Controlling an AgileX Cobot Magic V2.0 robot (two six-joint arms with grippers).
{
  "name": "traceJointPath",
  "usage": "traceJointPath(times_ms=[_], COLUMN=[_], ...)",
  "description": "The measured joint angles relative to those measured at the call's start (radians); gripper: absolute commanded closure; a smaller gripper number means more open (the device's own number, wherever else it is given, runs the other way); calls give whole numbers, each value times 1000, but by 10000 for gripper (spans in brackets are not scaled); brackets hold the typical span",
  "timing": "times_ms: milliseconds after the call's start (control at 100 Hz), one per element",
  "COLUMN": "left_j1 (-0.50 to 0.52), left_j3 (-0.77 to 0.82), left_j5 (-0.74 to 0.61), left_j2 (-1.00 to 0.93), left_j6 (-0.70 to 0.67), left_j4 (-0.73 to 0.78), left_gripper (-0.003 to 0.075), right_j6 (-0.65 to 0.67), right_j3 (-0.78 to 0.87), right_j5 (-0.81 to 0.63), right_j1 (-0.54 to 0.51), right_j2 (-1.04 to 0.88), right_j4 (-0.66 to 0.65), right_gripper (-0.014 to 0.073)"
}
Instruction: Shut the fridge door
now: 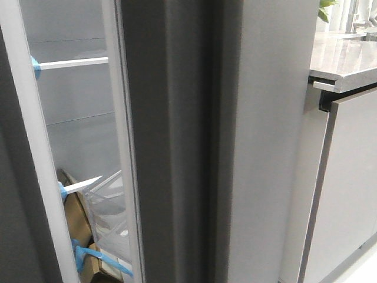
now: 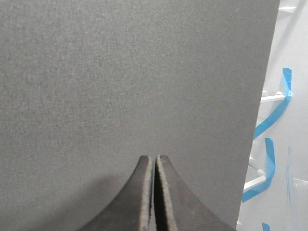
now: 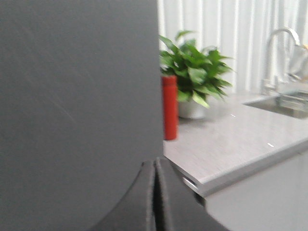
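The fridge door (image 1: 177, 147) stands ajar in the middle of the front view, a tall dark-grey slab seen edge-on, with a vertical groove down its thick side. Neither gripper shows in the front view. In the right wrist view my right gripper (image 3: 156, 162) is shut and empty, its tips close to or against the door's matte face (image 3: 77, 96). In the left wrist view my left gripper (image 2: 154, 159) is shut and empty, close against a matte dark-grey panel (image 2: 134, 72). I cannot tell whether that panel is the door or the matching one.
Left of the door a gap shows the fridge interior (image 1: 76, 118), with white shelves, blue tape (image 1: 88, 254) and a cardboard box (image 1: 76, 218). Another dark panel (image 1: 9, 224) is at far left. On the right are a countertop (image 1: 344, 59), a glossy cabinet front (image 1: 347, 188), a red bottle (image 3: 169, 107), a plant (image 3: 195, 72) and a sink (image 3: 281, 103).
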Motion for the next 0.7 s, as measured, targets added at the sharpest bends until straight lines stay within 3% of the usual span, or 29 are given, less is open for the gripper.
traceJointPath(times_ms=[440,700], left_j1=[0,0], left_j3=[0,0], left_j5=[0,0], left_j2=[0,0], left_j6=[0,0], left_j4=[0,0], left_gripper=[741,741], right_j6=[2,2], right_j3=[-317,-482], right_j5=[62,79], right_j1=[371,488], right_j2=[240,429], right_j4=[106,107], right_gripper=[670,670])
